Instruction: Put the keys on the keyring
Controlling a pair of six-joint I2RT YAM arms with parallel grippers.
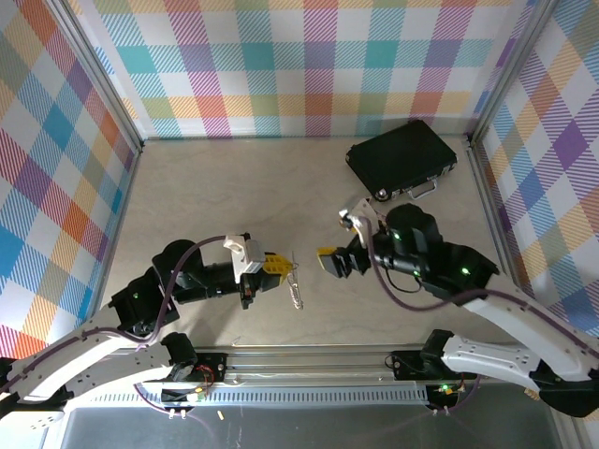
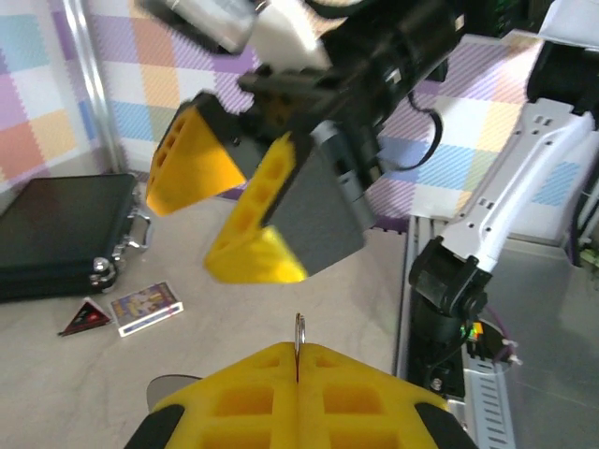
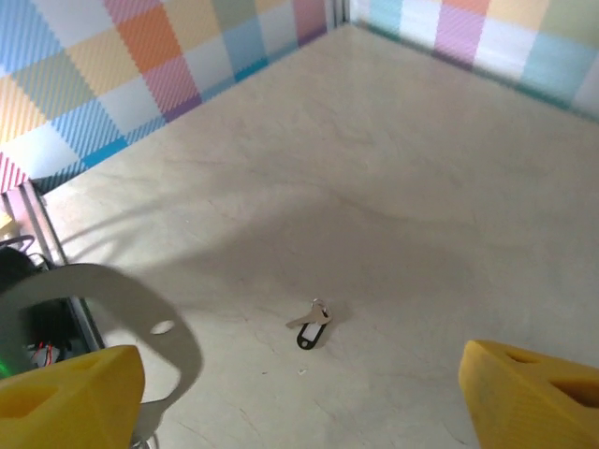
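At the left of centre on the worktop [image 1: 215, 178], the left fingers [image 1: 273, 265] point right and are pressed fully together. In the left wrist view these fingers [image 2: 253, 393] meet in a closed seam, and a thin metal edge stands up out of that seam, pinched between them. From above, that metal belongs to the keys [image 1: 297, 285], a slim silver bunch at the very tips of the left fingers, seen edge-on. Whether the part actually gripped is a ring or a key blade cannot be told.

Just right of the keys, the right fingers [image 1: 329, 262] face the left ones and are spread wide with nothing between them. They stand near the keys but apart from them. The left wrist view shows these fingers [image 2: 192, 168] splayed above the pinched metal. In the right wrist view one finger [image 3: 65, 393] sits at each lower corner, and a tagged key [image 3: 312, 325] lies alone on the bare worktop beyond.

Further right, at the back, a black case [image 1: 401, 157] lies closed. A small card [image 2: 145, 307] lies just beside its handle.
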